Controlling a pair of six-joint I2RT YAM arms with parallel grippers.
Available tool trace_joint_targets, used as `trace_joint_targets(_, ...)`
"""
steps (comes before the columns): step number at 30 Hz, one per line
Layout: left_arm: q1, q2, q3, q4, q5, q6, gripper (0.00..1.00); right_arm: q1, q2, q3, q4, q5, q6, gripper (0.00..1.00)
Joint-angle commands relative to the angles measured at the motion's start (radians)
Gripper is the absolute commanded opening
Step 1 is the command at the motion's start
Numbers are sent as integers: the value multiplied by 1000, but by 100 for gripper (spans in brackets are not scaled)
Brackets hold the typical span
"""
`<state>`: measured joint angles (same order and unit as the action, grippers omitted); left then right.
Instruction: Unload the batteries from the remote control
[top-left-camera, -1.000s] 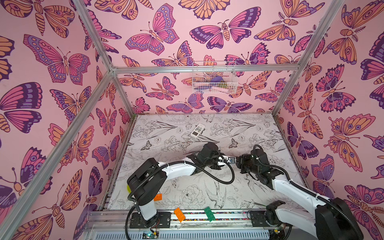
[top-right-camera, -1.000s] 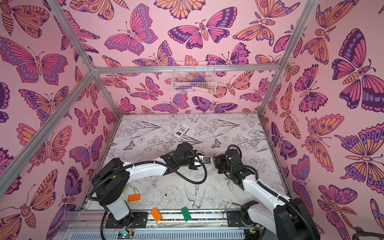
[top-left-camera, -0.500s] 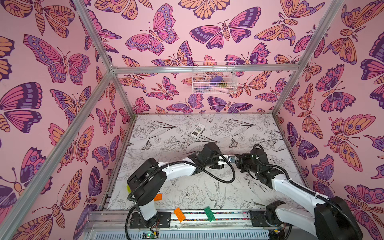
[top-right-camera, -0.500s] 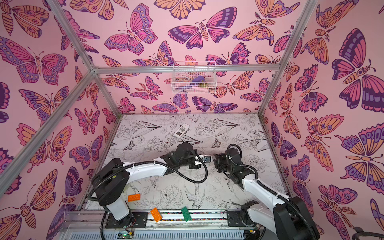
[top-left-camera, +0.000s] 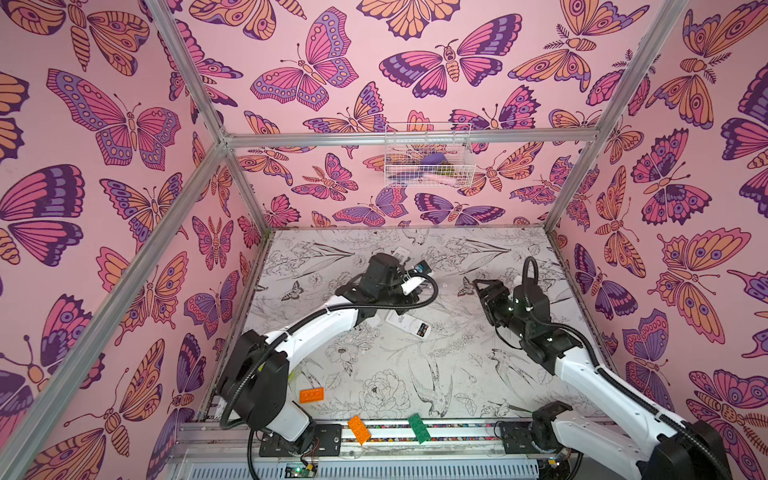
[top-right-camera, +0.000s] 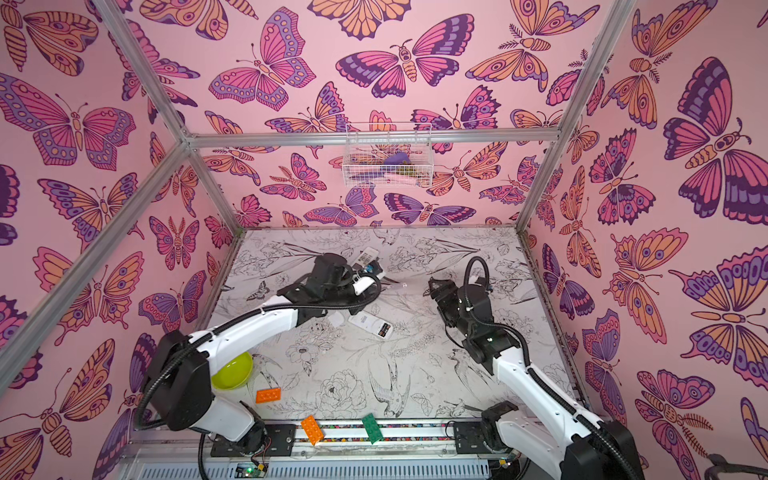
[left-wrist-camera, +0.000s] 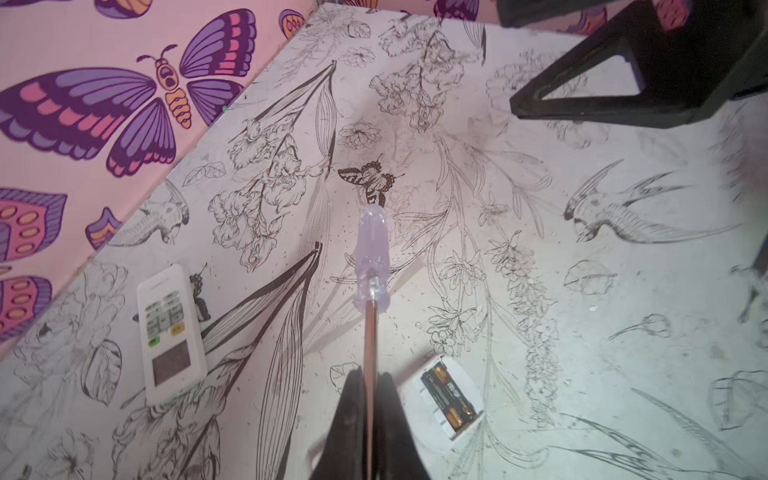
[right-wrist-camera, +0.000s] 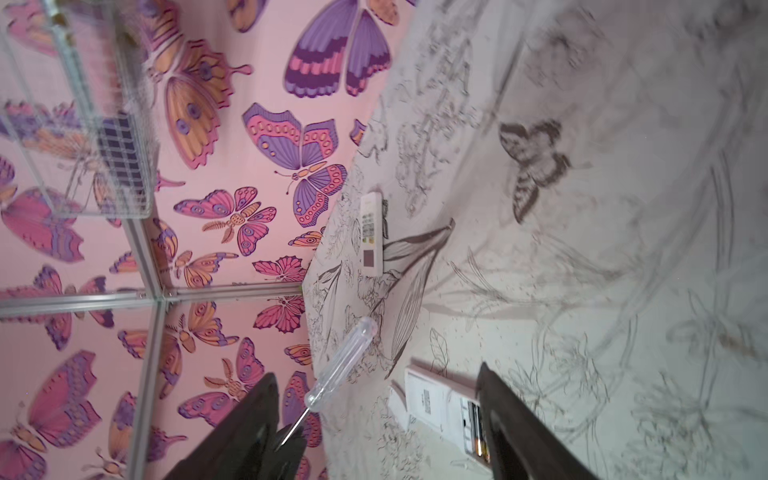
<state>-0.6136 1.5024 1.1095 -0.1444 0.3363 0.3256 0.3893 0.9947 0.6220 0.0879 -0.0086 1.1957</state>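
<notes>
A white remote control (top-left-camera: 409, 326) lies face down mid-table with its compartment open. Black batteries (left-wrist-camera: 446, 395) with gold ends sit inside it, also seen in the right wrist view as batteries (right-wrist-camera: 478, 432). My left gripper (left-wrist-camera: 368, 378) is shut on the metal shaft of a clear-handled screwdriver (left-wrist-camera: 372, 257), held above the table just behind that remote. My right gripper (top-left-camera: 471, 289) stands open and empty to the right, apart from the screwdriver (right-wrist-camera: 340, 368). A second white remote (top-left-camera: 401, 253) lies buttons up farther back.
A small white piece (right-wrist-camera: 399, 403) lies against the open remote. Orange bricks (top-left-camera: 311, 395) (top-left-camera: 359, 430) and a green brick (top-left-camera: 419, 428) sit at the front edge. A yellow-green bowl (top-right-camera: 232, 371) is by the left arm's base. A wire basket (top-left-camera: 428, 160) hangs on the back wall.
The two grippers met at mid-table a second ago. The right gripper has opened and moved back. The left gripper has shut on the screwdriver and carried it back and left.
</notes>
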Motion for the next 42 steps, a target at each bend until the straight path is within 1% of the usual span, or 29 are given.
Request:
trace_joint_targets(1, 66, -69, -55, -88, 178, -163, 0, -2, 2, 44, -8, 25, -326, 79)
trace_joint_targets(4, 132, -115, -81, -88, 274, -233, 0, -4, 5, 47, 7, 22, -396, 84)
trace_joint_targets(8, 233, -162, -139, -10, 455, -359, 0, -9, -3, 44, 9, 9, -462, 100)
trace_joint_targets(12, 314, -204, -217, 102, 558, -487, 0, -13, -23, 40, 14, -27, -549, 99)
trace_joint_targets(13, 333, -218, -244, 132, 577, -511, 0, -15, -24, 40, 21, -50, -572, 99)
trace_joint_targets(14, 349, -219, -271, 156, 597, -526, 0, -19, -19, 44, 27, -95, -605, 99)
trace_joint_targets(16, 371, -267, -319, 187, 638, -533, 0, -20, 6, 69, 19, -183, -672, 99)
trace_joint_targets(18, 387, -275, -356, 197, 672, -538, 0, -20, 41, 99, 9, -286, -689, 100)
trace_joint_targets(20, 391, -283, -378, 201, 719, -533, 0, -21, 78, 118, 30, -412, -732, 96)
trace_joint_targets(21, 391, -287, -384, 203, 736, -535, 0, -21, 95, 124, 45, -452, -740, 95)
trace_joint_targets(23, 400, -291, -389, 203, 773, -564, 0, -20, 134, 143, 82, -548, -739, 91)
trace_joint_targets(25, 410, -289, -387, 196, 813, -588, 0, -21, 167, 172, 105, -644, -743, 90)
trace_joint_targets(26, 412, -289, -383, 171, 827, -581, 0, -21, 189, 190, 107, -695, -742, 90)
trace_joint_targets(29, 413, -288, -368, 98, 864, -537, 0, -19, 249, 223, 133, -799, -731, 89)
trace_joint_targets(31, 412, -280, -358, 93, 870, -562, 0, -20, 287, 246, 151, -841, -709, 86)
trace_joint_targets(33, 411, -262, -346, 106, 867, -585, 0, -21, 310, 269, 169, -861, -668, 86)
trace_joint_targets(36, 414, -240, -353, 176, 826, -590, 0, -18, 350, 259, 291, -907, -606, 86)
trace_joint_targets(38, 426, -187, -340, 190, 855, -587, 0, -9, 392, 269, 349, -932, -573, 85)
trace_joint_targets(42, 432, -142, -302, 189, 925, -580, 0, 15, 483, 327, 401, -1025, -516, 78)
